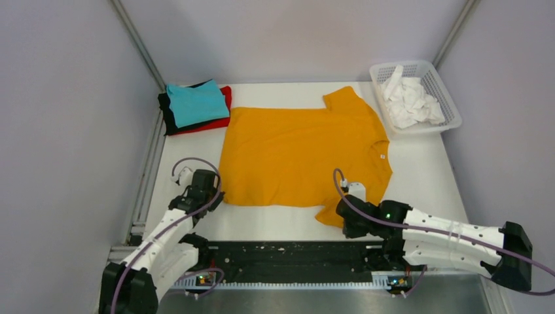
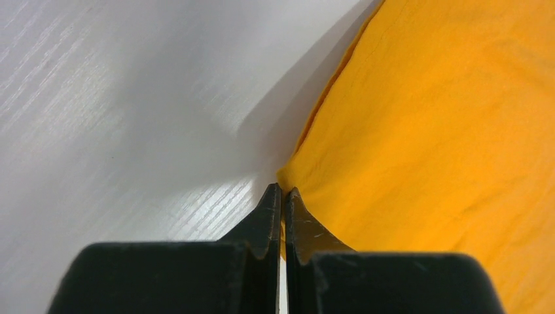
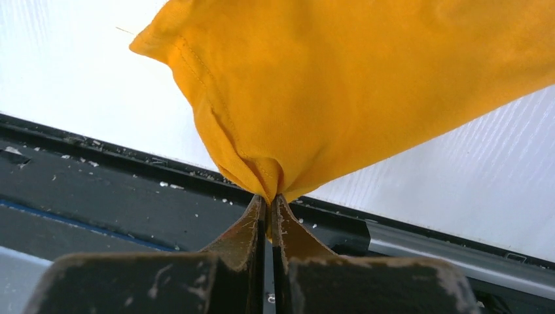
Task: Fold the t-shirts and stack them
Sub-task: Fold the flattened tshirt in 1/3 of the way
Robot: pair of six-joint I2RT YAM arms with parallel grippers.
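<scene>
Shirt: mustard-orange t-shirt (image 1: 294, 154) lies flat mid-counter (image 1: 419, 176); long axis left to right, collar toward the right
Left claw (image 2: 283, 193): clenched on the shirt's near hem corner
Right claw (image 3: 268, 199): clenched on the near sleeve; fabric bunched at the tips
Key relation: both grips sit on the near edge; the shirt's body lies beyond them, so a fold would likely carry that edge away from the arms
Stack: teal t-shirt (image 1: 196, 101) on top, far-left corner
Writing: white neck tag (image 1: 381, 157); nothing legible

It was a robotics lab cell: grey panels (image 1: 65, 98), aluminium posts (image 1: 137, 42), a white surface (image 1: 419, 170), a black mounting rail (image 1: 288, 258).
</scene>
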